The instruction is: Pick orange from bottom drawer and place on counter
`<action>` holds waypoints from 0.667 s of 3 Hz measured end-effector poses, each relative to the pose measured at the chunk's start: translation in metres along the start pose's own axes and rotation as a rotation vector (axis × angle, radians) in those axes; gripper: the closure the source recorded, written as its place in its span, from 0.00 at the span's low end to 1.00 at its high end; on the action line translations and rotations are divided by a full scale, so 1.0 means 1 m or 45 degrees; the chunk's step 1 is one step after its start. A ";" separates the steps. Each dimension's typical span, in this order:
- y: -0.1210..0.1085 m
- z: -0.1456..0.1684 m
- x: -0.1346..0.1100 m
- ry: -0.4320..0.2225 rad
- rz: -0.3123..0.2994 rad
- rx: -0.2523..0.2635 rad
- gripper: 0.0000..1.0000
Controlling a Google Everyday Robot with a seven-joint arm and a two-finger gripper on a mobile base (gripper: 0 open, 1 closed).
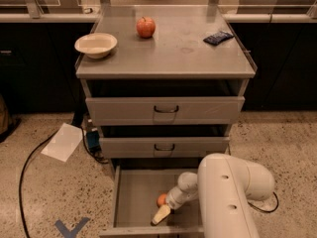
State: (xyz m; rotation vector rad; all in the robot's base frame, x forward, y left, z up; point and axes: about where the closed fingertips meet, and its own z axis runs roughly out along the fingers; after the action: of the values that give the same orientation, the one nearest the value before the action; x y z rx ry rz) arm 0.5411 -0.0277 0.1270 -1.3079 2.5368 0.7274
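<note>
The bottom drawer (130, 198) stands pulled open at the base of the cabinet. The orange (161, 200) lies on its grey floor, partly hidden behind my arm. My gripper (160, 214) reaches down into the drawer from the right, its pale fingertips just in front of and below the orange. The counter (183, 51) is the flat grey top of the cabinet, above the two shut drawers.
On the counter sit a red apple (145, 27), a cream bowl (96, 45) at the left and a dark blue packet (218, 37) at the right. A white sheet (62, 142) and a black cable (30, 161) lie on the floor at left. Blue tape (72, 228) marks the floor.
</note>
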 end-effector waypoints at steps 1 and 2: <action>0.004 0.019 -0.006 0.016 -0.022 -0.034 0.00; 0.009 0.033 -0.012 0.034 -0.046 -0.058 0.00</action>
State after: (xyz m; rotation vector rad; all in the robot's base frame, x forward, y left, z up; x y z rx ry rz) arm 0.5393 0.0020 0.1068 -1.3838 2.5245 0.7698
